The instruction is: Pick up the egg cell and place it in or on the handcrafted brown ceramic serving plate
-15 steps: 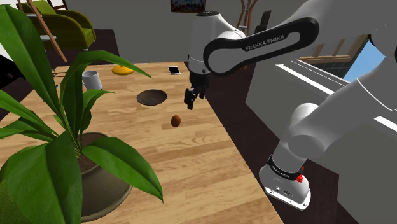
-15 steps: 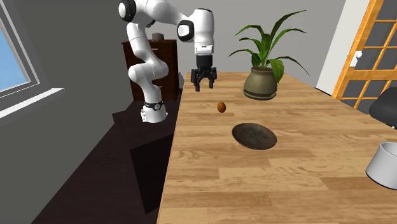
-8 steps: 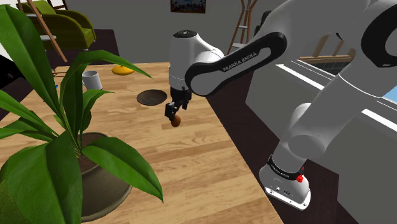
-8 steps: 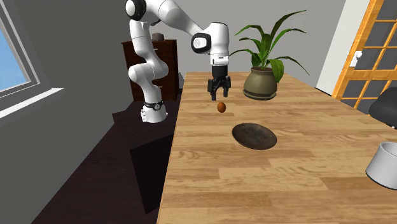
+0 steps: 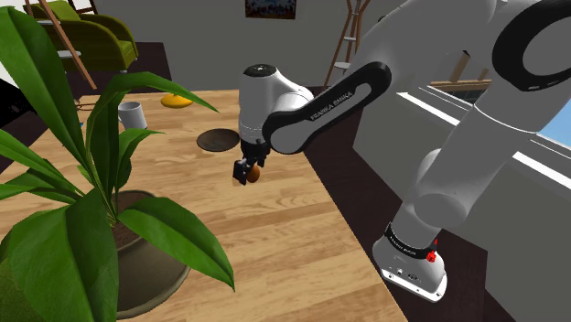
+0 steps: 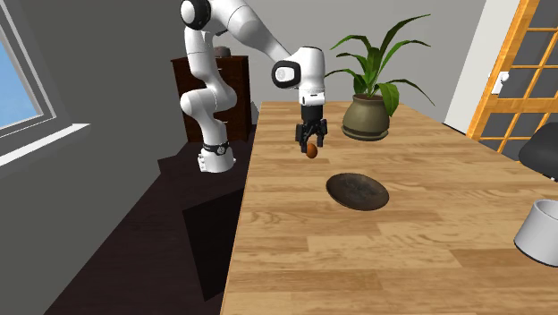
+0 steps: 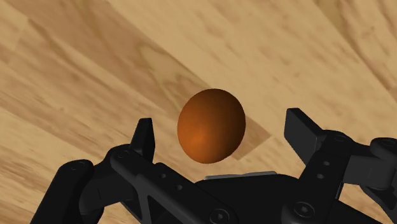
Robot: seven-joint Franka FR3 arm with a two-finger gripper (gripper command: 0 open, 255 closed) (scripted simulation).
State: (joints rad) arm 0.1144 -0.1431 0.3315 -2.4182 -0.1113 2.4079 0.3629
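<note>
Egg (image 7: pixel 211 126), brown and smooth, sits on the wooden desk (image 6: pixel 429 268) between the fingers of the black gripper (image 6: pixel 311 143), which stand apart without touching it. A dark brown plate (image 6: pixel 358 191) lies nearby on the desk.

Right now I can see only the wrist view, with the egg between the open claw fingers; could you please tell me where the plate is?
Observer: The plate lies flat on the table, below and right of the egg in the second exterior view, apart from it.
Operator: Does anything stand between them?
Observer: No, in the second exterior view just wood shows between the two.
Operator: What else is near the claw?
Observer: A potted plant stands to the right of the claw in the second exterior view, not touching it.
</note>
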